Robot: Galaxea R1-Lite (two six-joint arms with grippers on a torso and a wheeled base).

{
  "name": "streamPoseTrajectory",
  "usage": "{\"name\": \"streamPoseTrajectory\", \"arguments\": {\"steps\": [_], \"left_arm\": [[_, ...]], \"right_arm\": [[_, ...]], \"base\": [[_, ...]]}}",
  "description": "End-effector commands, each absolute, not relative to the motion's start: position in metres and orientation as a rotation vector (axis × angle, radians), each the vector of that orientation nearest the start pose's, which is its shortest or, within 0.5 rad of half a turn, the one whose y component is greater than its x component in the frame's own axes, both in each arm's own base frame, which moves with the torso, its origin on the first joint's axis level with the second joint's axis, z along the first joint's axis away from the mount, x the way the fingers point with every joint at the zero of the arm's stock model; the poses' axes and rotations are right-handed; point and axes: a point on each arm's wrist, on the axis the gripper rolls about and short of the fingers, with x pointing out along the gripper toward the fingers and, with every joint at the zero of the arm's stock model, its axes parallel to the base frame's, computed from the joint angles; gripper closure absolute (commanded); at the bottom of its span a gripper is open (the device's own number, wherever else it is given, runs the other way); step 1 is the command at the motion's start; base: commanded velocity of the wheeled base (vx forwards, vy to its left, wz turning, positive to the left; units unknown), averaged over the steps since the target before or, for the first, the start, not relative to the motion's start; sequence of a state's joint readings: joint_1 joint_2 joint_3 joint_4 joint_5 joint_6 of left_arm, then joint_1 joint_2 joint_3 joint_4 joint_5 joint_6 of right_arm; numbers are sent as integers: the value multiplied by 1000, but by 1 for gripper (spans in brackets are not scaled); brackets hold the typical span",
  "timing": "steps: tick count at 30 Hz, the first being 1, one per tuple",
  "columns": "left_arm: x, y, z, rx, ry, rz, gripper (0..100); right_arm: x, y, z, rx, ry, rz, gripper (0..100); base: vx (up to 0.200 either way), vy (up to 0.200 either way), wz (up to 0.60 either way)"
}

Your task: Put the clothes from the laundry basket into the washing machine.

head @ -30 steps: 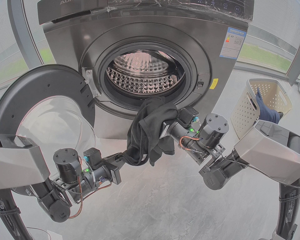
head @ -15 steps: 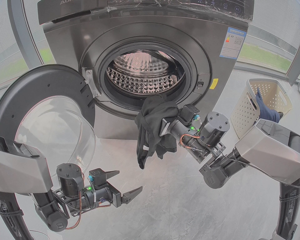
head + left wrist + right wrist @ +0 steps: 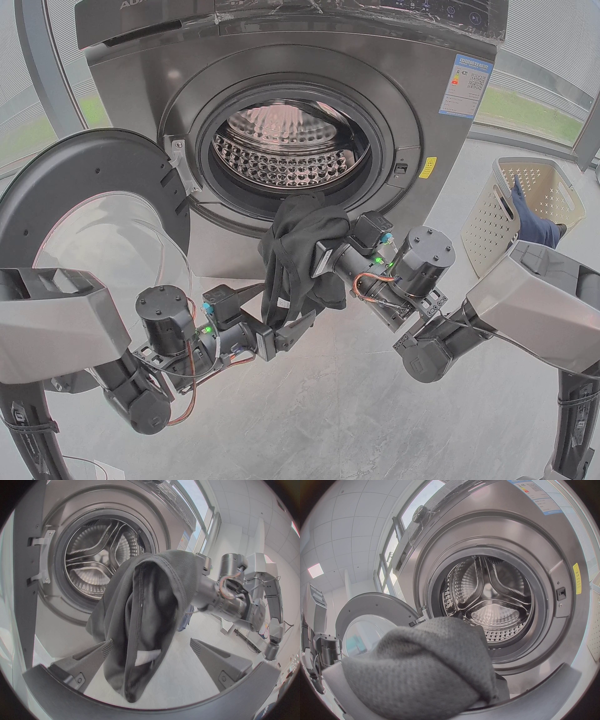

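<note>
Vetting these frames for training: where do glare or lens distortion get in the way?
Head view: bright reflections inside the drum, straight edges bowed. Left wrist view: fisheye circle, dark corners, window blown out. Right wrist view: same fisheye, black garment blocking the foreground.

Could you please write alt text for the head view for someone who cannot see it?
A black garment hangs over the right gripper in front of the open drum of the washing machine, with the left gripper, jaws open, at its lower end. The door is swung open left; a basket with blue cloth stands right.
</note>
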State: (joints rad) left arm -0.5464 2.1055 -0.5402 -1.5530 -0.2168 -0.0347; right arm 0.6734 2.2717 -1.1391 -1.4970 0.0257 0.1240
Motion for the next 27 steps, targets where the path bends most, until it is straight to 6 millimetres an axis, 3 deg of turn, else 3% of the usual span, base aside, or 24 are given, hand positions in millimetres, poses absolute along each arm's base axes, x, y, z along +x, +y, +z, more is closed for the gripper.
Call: {"name": "streamPoseTrajectory", "arguments": {"steps": [1, 7, 20, 21, 27], "left_arm": [[300, -192, 75, -36, -3, -769, 0], [312, -207, 76, -57, -45, -783, 0], [342, -217, 70, -91, -99, -695, 0], [342, -217, 70, -93, -100, -693, 100], [355, -217, 78, -126, -150, -602, 100]], "right_arm": [[331, 277, 140, 239, -305, 733, 100], [324, 284, 139, 244, -298, 745, 100], [314, 289, 139, 254, -281, 760, 100], [314, 288, 139, 255, -283, 758, 100], [308, 285, 140, 262, -267, 752, 100]], "base": [[0, 0, 0], [0, 0, 0], [0, 0, 0], [0, 0, 0], [0, 0, 0]]}}
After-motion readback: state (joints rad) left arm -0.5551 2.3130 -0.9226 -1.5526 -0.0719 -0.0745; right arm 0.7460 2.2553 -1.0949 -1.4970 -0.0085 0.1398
